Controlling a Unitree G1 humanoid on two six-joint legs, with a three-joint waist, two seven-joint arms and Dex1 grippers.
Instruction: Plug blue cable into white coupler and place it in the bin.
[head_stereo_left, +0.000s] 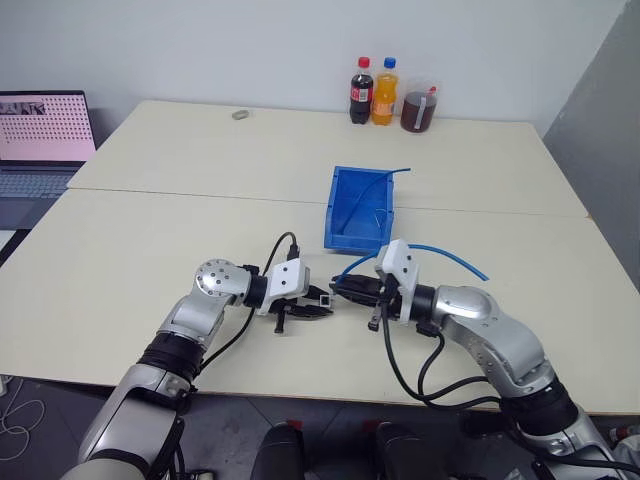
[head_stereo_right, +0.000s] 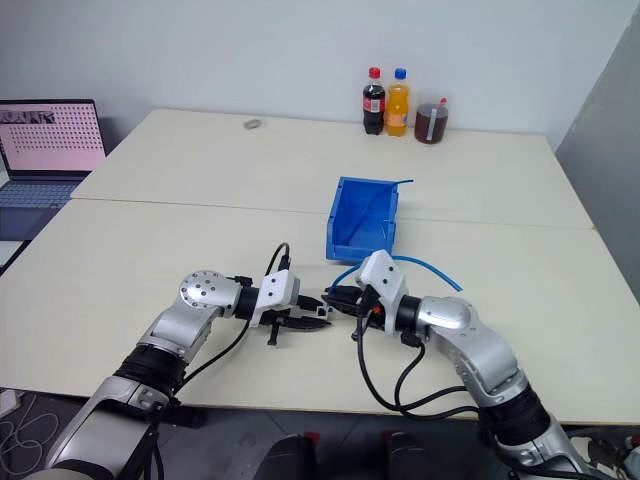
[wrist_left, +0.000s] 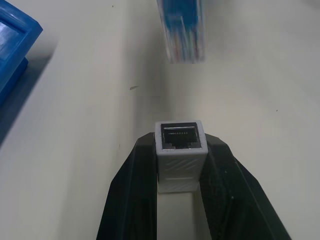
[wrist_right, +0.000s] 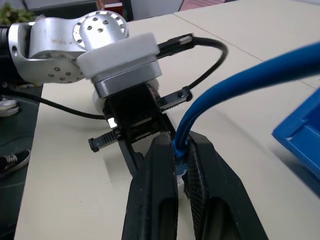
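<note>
My left gripper (head_stereo_left: 316, 305) is shut on the white coupler (wrist_left: 180, 150), whose dark socket faces up. A short gap ahead of the socket hangs the clear plug (wrist_left: 182, 32) of the blue cable (wrist_right: 240, 85), apart from it. My right gripper (head_stereo_left: 346, 290) is shut on the cable just behind the plug, and the two grippers point at each other low over the table's front. From the right gripper the cable arcs away over the table (head_stereo_left: 450, 253). The blue bin (head_stereo_left: 360, 207) stands just behind both grippers.
At the table's far edge stand two soda bottles (head_stereo_left: 372, 92) and a cup of dark drink (head_stereo_left: 420, 108). A small greyish ring (head_stereo_left: 240, 114) lies at the back left. A laptop (head_stereo_left: 40, 140) sits off to the left.
</note>
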